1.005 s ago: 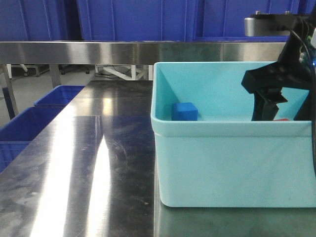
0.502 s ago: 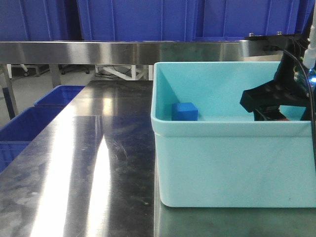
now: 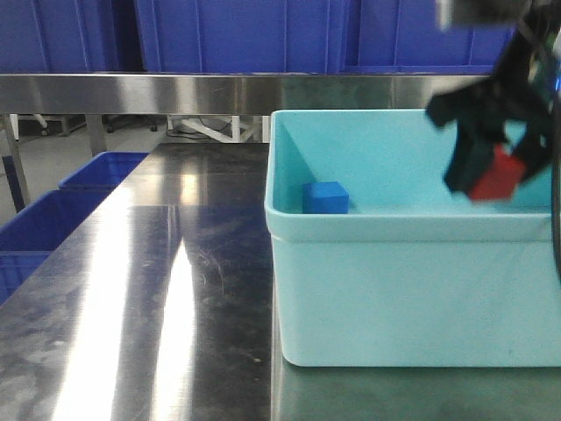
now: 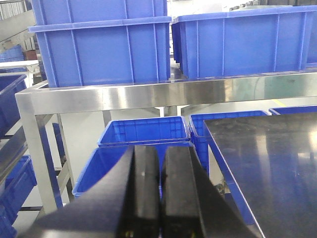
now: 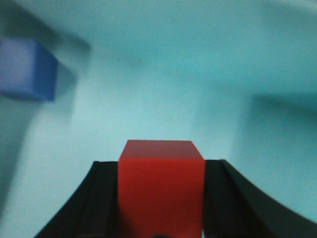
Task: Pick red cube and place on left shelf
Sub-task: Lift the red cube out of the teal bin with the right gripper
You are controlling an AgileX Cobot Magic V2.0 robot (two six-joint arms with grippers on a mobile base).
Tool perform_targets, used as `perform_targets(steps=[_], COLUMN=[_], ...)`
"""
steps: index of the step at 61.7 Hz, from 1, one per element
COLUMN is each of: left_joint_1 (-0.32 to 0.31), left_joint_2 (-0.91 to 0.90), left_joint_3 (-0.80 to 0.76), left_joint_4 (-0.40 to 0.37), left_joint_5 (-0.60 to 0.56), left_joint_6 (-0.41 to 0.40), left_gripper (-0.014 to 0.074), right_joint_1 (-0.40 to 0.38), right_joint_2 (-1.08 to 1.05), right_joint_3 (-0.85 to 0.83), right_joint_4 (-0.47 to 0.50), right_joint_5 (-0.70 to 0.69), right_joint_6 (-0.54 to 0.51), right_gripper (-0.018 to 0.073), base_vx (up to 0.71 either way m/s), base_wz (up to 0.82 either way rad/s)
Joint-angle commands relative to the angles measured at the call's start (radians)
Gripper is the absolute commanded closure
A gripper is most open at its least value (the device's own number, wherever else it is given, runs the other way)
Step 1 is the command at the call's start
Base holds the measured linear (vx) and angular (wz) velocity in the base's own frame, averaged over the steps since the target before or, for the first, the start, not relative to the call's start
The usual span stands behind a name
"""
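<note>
Upper right of the front view, the right end effector [image 3: 491, 158] is motion-blurred and cut by the top and right edges; it covers part of the red cube [image 3: 498, 175]. The tub [image 3: 394, 289] rim hides the base of the blue cube [image 3: 325, 196]. In the right wrist view the blue cube is blurred, and both cubes are edge-cropped.

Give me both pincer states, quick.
Left pincer: closed, holding nothing.
Right pincer: closed on the red cube.
</note>
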Motion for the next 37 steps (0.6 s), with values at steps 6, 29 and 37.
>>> perform_targets(steps=[6, 29, 37], left_joint_1=[-0.003, -0.003, -0.003], left_joint_2=[0.008, 0.008, 0.008], left_joint_3=[0.022, 0.022, 0.022], left_joint_4=[-0.006, -0.006, -0.006], left_joint_5=[-0.083, -0.083, -0.083], left_joint_6=[0.001, 0.001, 0.001], left_gripper=[0.0491, 0.0491, 0.0491], right_joint_1=[-0.037, -0.28, -0.297], right_joint_2=[-0.219, -0.667, -0.793], right_joint_3=[0.001, 0.281, 0.371], right_joint_4=[-0.02, -0.027, -0.027], right_joint_5=[-0.223, -0.334, -0.334], right_joint_6=[-0.002, -0.003, -0.003], right_gripper=[0.0501, 0.0501, 0.0501], base_vx=[0.0, 0.0, 0.0], base_wz=[0.0, 0.0, 0.0])
